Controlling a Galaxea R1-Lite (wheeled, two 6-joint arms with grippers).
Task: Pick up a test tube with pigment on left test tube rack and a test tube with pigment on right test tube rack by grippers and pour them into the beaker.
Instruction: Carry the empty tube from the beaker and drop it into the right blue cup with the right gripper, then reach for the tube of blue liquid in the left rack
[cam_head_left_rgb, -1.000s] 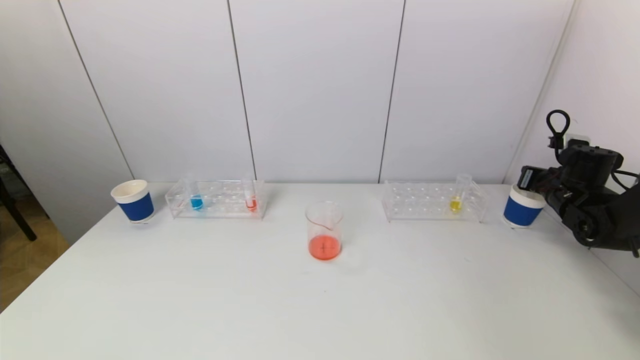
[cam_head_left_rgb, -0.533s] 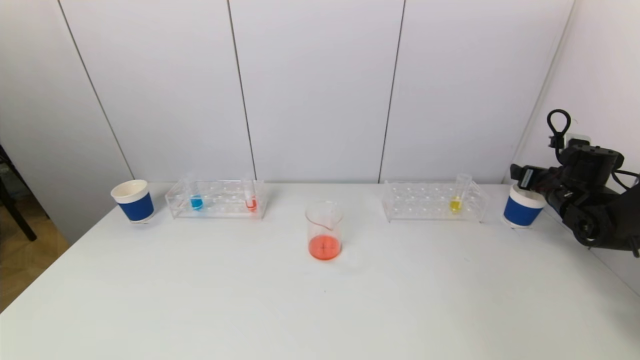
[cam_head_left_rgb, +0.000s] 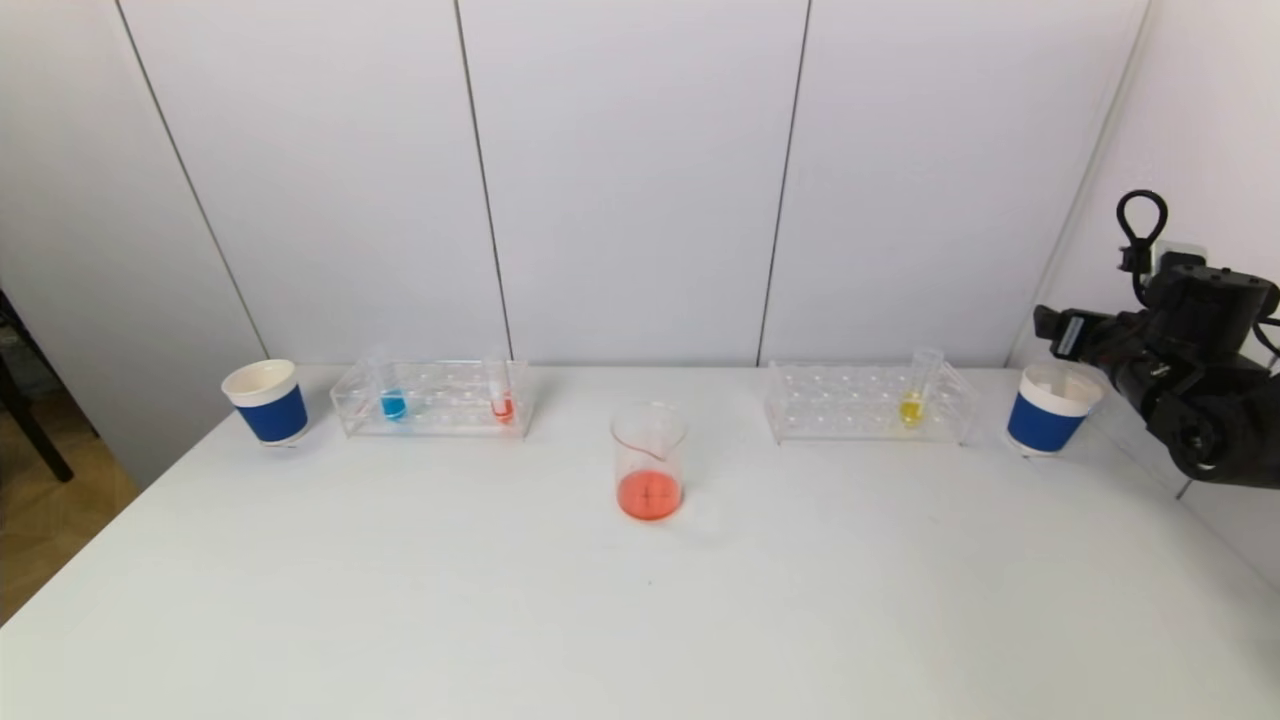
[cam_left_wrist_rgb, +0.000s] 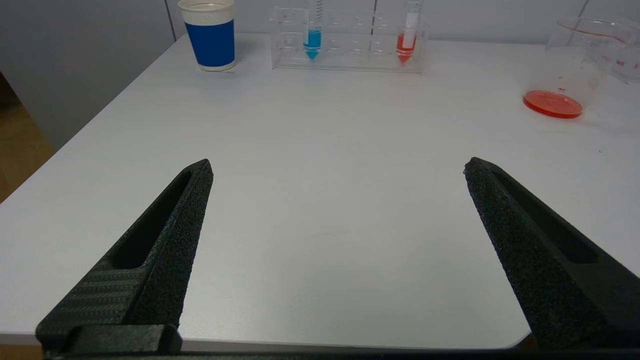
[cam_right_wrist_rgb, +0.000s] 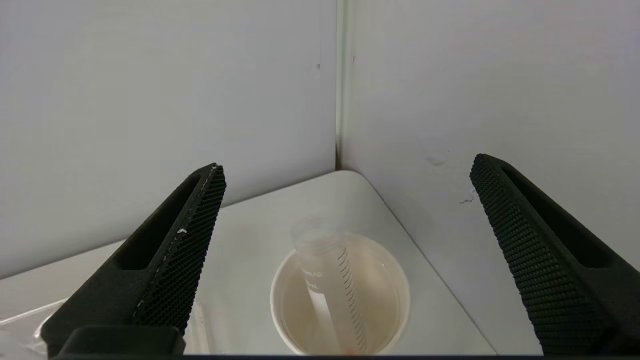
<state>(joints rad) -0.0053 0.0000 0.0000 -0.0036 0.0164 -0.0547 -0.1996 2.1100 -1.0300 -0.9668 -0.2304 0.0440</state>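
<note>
Beaker: the beaker (cam_head_left_rgb: 649, 462) stood mid-table with orange-red liquid pooled at its bottom, between the two racks.
Left rack: the left test tube rack (cam_head_left_rgb: 432, 398) held a blue tube (cam_head_left_rgb: 392, 392) and a red tube (cam_head_left_rgb: 501, 396), both upright.
Right rack: the right test tube rack (cam_head_left_rgb: 866, 402) held one yellow tube (cam_head_left_rgb: 913, 397).
Right gripper: the right gripper (cam_right_wrist_rgb: 345, 200) hung above the right blue cup (cam_head_left_rgb: 1050, 408), jaws spread wide and holding nothing.
Empty tube: an empty test tube (cam_right_wrist_rgb: 330, 290) leaned inside that cup.
Left gripper: the left gripper (cam_left_wrist_rgb: 337, 170) sat low by the near table edge, jaws wide, nothing held.
Left cup: the left blue cup (cam_head_left_rgb: 267, 402) stood just beside the left rack.
</note>
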